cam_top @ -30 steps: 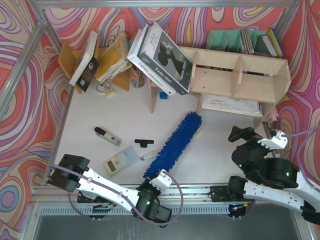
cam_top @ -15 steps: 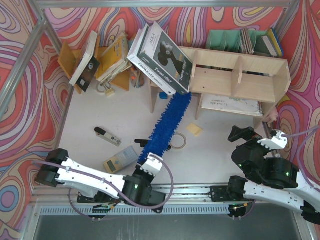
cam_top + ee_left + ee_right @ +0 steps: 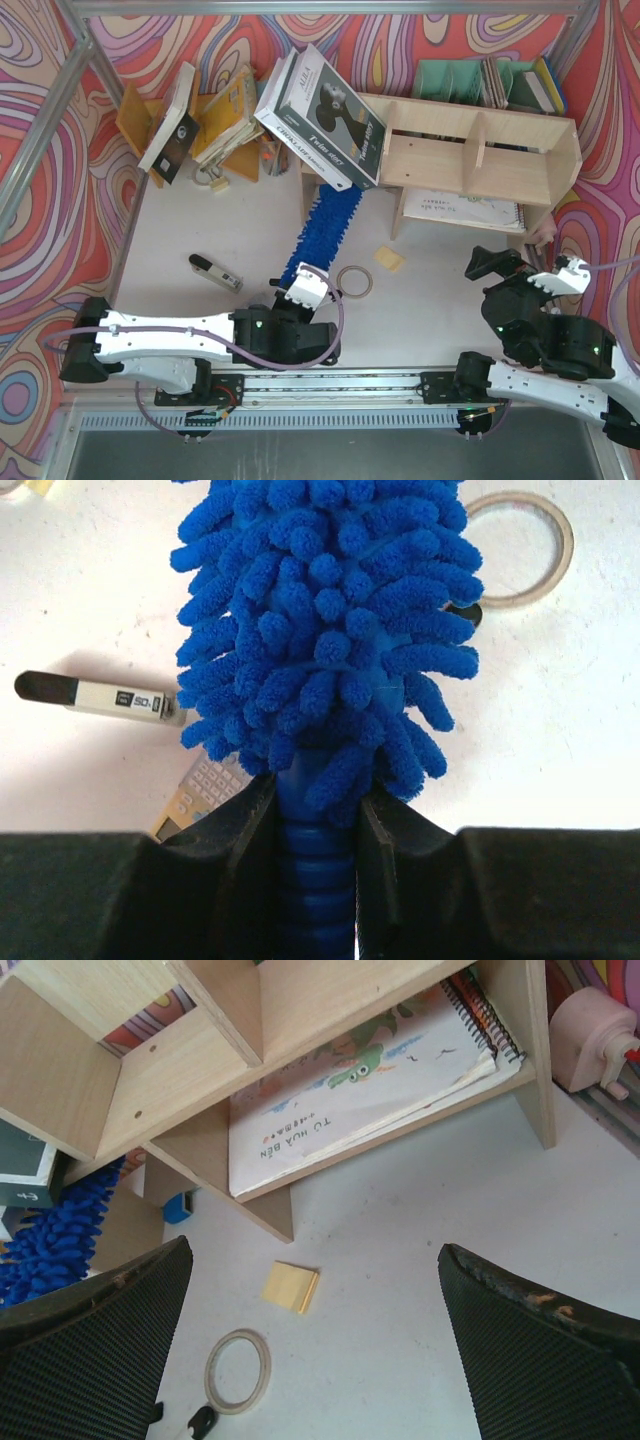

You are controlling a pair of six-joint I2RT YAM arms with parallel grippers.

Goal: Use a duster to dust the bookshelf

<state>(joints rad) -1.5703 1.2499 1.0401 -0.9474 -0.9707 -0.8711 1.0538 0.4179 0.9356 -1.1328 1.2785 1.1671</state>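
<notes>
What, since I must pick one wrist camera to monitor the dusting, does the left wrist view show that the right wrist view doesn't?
Only the left wrist view: the left gripper shut on the duster at its ribbed handle, plus a pen-like white stick and part of a calculator lying beside it. Only the right wrist view: the bookshelf, a spiral-bound book lying in its lower compartment, a yellow note pad, and the open right gripper. Both: the duster's blue strands, the tape ring and the white table.
</notes>
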